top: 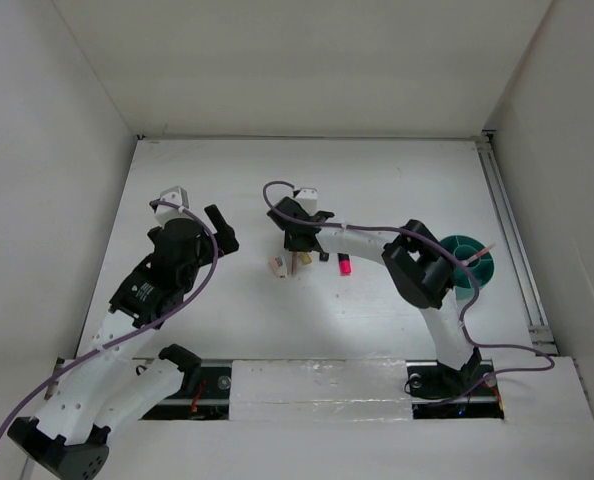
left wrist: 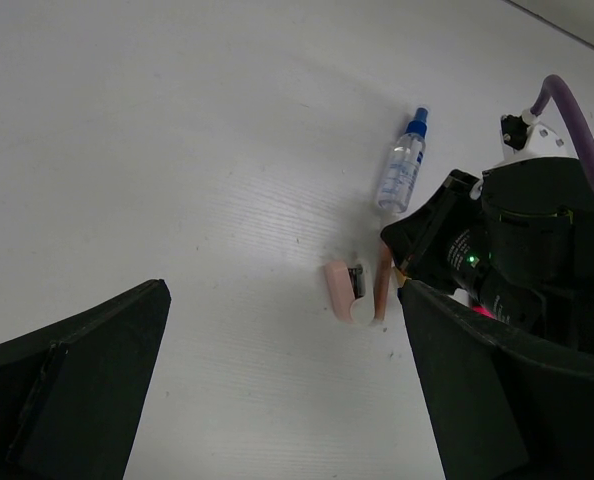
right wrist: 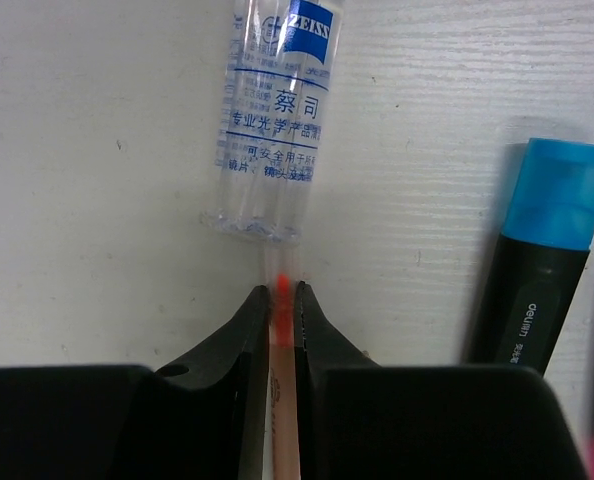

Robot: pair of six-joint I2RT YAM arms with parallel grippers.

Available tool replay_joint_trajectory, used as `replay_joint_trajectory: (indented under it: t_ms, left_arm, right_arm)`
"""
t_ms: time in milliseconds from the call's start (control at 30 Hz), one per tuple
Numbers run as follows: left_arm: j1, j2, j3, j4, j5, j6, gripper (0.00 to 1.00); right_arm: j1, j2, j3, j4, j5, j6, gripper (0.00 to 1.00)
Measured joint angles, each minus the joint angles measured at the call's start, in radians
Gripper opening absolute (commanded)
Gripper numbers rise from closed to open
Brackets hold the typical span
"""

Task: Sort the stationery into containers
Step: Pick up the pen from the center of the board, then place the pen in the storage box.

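Note:
My right gripper [right wrist: 282, 296] is shut on a thin orange-pink pencil [right wrist: 283, 352] whose red tip shows between the fingertips. Just ahead of it lies the clear bottle [right wrist: 277, 110], and a blue-black highlighter [right wrist: 542, 270] lies to the right. From above, the right gripper [top: 296, 250] stands over the cluster: a pinkish stapler [top: 276, 266], the pencil [top: 293, 263] and a pink highlighter [top: 344, 265]. The teal cup [top: 467, 262] sits at the right with a pencil leaning in it. My left gripper [left wrist: 282, 400] is open, hovering left of the stapler [left wrist: 337, 290] and bottle [left wrist: 400, 172].
White walls close in the table on the left, back and right. A metal rail [top: 512, 240] runs along the right edge. The right arm's elbow [top: 422, 268] sits close beside the cup. Purple cables loop over both arms.

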Motion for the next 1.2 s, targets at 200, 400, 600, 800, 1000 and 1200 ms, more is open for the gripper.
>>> replay_joint_trajectory:
  t_ms: [200,400,600,800,1000,1200]
  left_arm:
    - [0.0,0.0,0.0,0.0,0.0,0.0,1.0]
    - [0.0,0.0,0.0,0.0,0.0,0.0,1.0]
    - [0.0,0.0,0.0,0.0,0.0,0.0,1.0]
    - [0.0,-0.018,0.0,0.002,0.003,0.002,1.0]
    - [0.0,-0.032,0.0,0.01,0.021,0.012,1.0]
    - [0.0,-0.018,0.0,0.01,0.044,0.023,1.0]
  right_arm:
    - [0.01,-0.036,-0.005,-0.021,0.004,-0.01,0.0]
    - [0.024,-0.219,-0.06,-0.016,0.015,-0.042,0.0]
    - [0.017,-0.44,-0.131,0.004,0.061,-0.108,0.0]
    - [-0.162,-0.801,-0.393,0.043,0.134,-0.187,0.0]
    - [-0.429,-1.225,-0.636,0.124,0.274,-0.296,0.0]
    - [-0.616,-1.353,-0.699,0.136,0.381,-0.275,0.0]
